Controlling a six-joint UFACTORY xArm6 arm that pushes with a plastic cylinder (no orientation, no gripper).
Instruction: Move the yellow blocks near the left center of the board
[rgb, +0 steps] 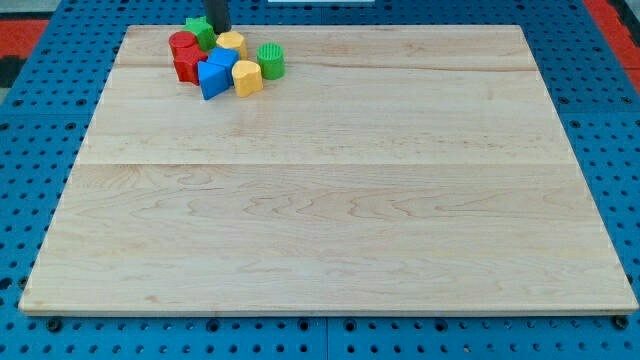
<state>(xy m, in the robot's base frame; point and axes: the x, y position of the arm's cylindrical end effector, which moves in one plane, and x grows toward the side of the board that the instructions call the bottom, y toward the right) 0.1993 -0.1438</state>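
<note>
My tip comes down from the view's top edge as a dark rod and ends at the back of a tight cluster of blocks in the upper-left part of the surface. There are no jaws on this arm, only the rod, so nothing is spread, pressed together or pinching. The tip sits just beside the green star block, on its right, and just above the yellow round block, close enough that I cannot tell whether it touches either one.

Nothing here serves as a container; the blocks lie loose on the wood.

The two yellow blocks are both in that cluster near the view's top left. The round one lies right below the tip, and the yellow heart-like block sits lower and to the right, touching the blue blocks on its left. The green cylinder stands just beside it on the view's right. Red blocks crowd the cluster's left side, touching the blue ones and the green star.

The surface is a pale wooden board of joined planks. It rests on a blue perforated base, with a red patch showing at the view's top corners.
</note>
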